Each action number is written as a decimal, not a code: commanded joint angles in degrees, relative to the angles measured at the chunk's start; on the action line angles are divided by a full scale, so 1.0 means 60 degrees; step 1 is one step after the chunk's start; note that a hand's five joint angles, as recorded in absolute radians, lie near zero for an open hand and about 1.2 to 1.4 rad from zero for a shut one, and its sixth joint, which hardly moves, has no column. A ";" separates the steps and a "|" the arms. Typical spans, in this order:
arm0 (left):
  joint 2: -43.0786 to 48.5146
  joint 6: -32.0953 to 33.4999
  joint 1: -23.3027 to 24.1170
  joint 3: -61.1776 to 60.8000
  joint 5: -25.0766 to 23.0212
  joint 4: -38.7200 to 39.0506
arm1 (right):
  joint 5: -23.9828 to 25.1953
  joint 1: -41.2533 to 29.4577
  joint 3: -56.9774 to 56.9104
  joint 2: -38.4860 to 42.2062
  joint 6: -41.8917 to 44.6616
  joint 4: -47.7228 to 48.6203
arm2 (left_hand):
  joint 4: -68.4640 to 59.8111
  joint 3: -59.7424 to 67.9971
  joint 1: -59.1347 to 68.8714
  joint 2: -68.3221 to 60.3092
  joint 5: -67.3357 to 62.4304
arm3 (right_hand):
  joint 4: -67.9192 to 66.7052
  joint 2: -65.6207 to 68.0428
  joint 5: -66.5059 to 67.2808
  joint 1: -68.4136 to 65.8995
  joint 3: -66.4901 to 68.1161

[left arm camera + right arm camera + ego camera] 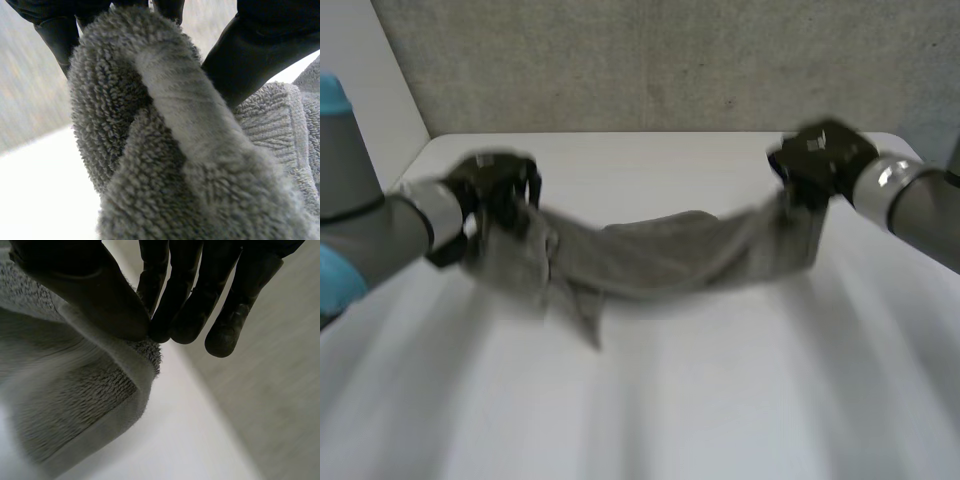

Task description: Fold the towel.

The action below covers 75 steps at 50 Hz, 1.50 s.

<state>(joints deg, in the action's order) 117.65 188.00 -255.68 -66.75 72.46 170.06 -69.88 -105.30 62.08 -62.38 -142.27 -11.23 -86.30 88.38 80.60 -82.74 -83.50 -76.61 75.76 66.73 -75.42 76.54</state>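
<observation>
The left hand [490,188] had its fingers [57,35] curled round one bunched end of the towel [650,255]. The towel sagged low over the white surface [720,400]. The right hand [820,158] pinched the far end's hem between thumb and fingers. Soft, limp and probably light, the towel would droop wherever unsupported, so the hemmed corners looked the best hold. It was grey looped terry with a flat woven band.

This looks like a robotics lab or test bay: a plain white table [650,400] set against a grey speckled wall [670,60], with the robot's left arm [370,235] and right arm [920,205] reaching in over it.
</observation>
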 commanded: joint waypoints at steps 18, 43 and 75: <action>0.0122 -0.1000 -0.0658 0.1038 -0.1892 0.1539 | 0.1537 -0.0219 0.2029 -0.1880 -0.1460 0.1407 | 0.1049 -0.1397 -0.0099 0.0457 0.2251 | -0.0564 0.0706 0.0544 -0.0763 0.0577; 0.0460 0.4511 -0.0878 -0.3480 -0.2379 0.1568 | 0.1085 0.0850 0.4830 -0.2040 0.1036 -0.0047 | 0.3737 -0.4085 -0.2787 0.3145 0.4938 | -0.0564 0.0706 0.0544 -0.0763 0.0577; -0.1749 0.0967 0.0732 -0.5074 0.0358 0.1773 | -0.1640 0.1876 0.4683 -0.1117 -0.0678 0.2810 | 1.0718 -1.1066 -0.9768 1.0126 1.1919 | -0.0564 0.0706 0.0544 -0.0763 0.0577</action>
<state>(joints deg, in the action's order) 111.68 198.46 -253.22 -91.58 66.71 180.52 -80.18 -93.92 90.19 -70.59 -146.45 6.03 -26.30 25.50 26.35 -27.04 -24.79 -76.60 75.76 66.97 -75.46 76.54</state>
